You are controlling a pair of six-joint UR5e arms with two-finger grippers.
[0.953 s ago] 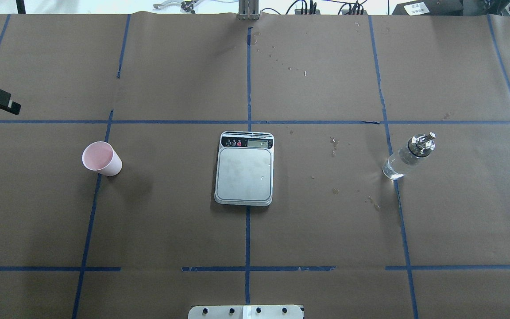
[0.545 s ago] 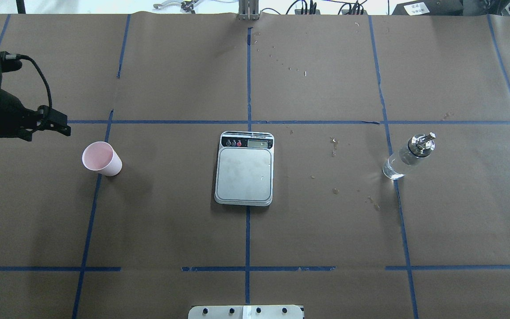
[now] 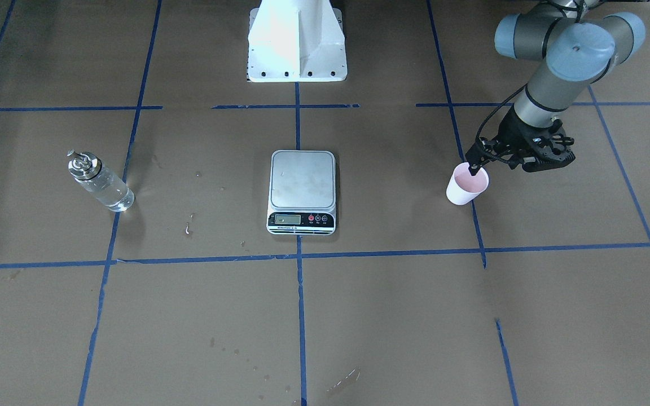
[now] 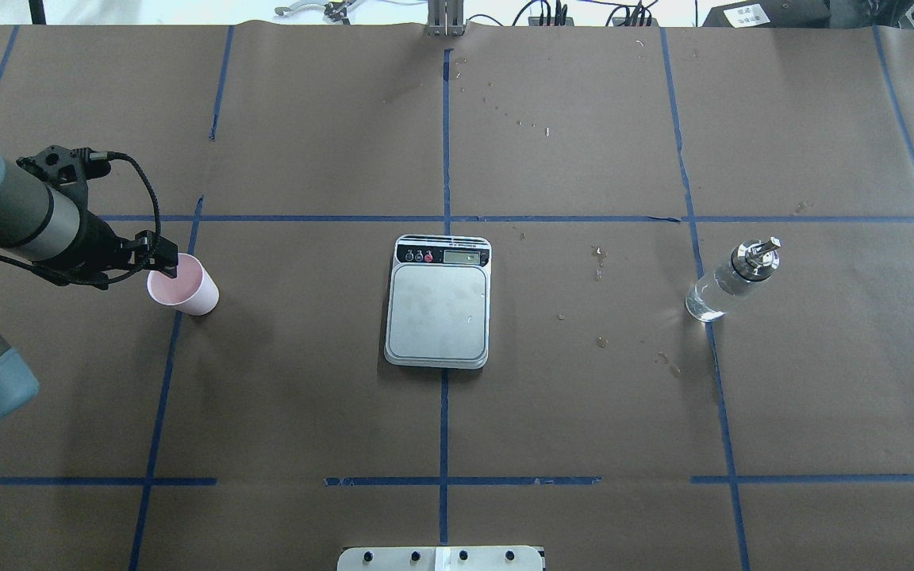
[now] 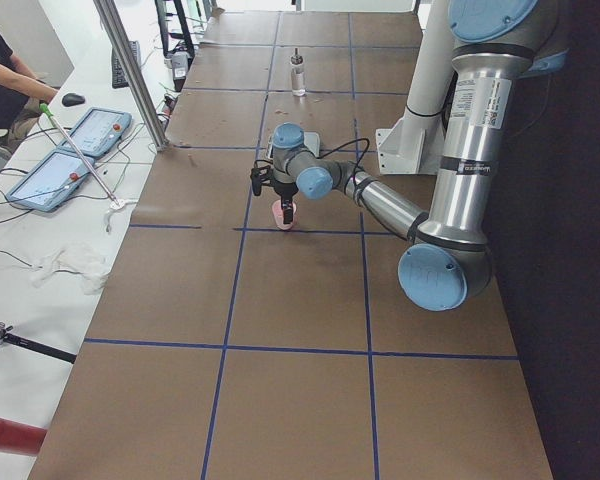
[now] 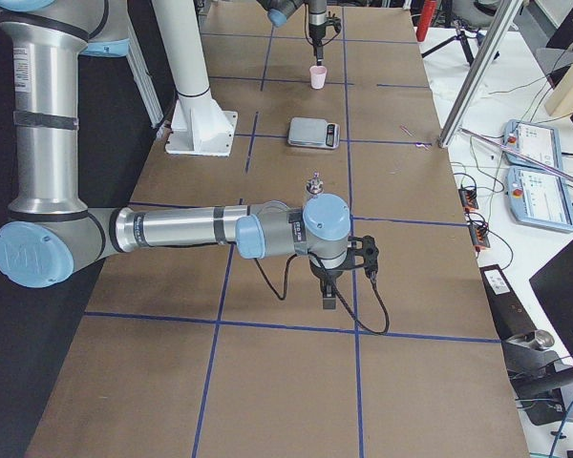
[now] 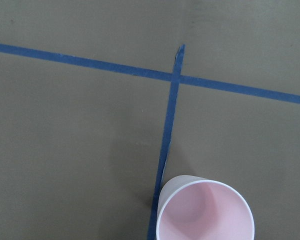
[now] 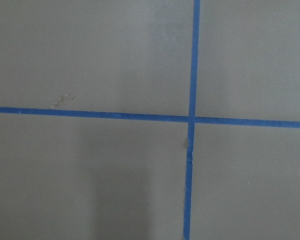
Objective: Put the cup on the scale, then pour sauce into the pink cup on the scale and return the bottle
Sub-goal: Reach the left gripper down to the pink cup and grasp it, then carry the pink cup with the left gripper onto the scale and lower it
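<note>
The pink cup [image 4: 183,285] [image 3: 467,185] stands upright and empty on the brown paper, left of the scale. The silver scale [image 4: 437,309] [image 3: 302,180] lies at the table's middle with a bare platform. Far right, the clear glass bottle [image 4: 731,281] [image 3: 99,183] stands with clear sauce inside. My left gripper [image 3: 548,163] [image 4: 100,266] hovers open just beside the cup, apart from it and holding nothing. Its fingers overhang the rim, and the left wrist view shows the cup [image 7: 205,212] at its bottom edge. My right gripper [image 6: 330,303] shows only in the exterior right view, near the table's right end; I cannot tell whether it is open.
Blue tape lines grid the paper, with dried spots between scale and bottle. The robot's white base [image 3: 297,51] sits at the near middle edge. An aluminium post [image 5: 130,70], two tablets [image 5: 90,130] and a seated person [image 5: 0,70] are beyond the far edge.
My left arm has swung in from the overhead view's left edge, down and right, until its fingers reach the cup's rim. Cup, scale and bottle have not moved.
</note>
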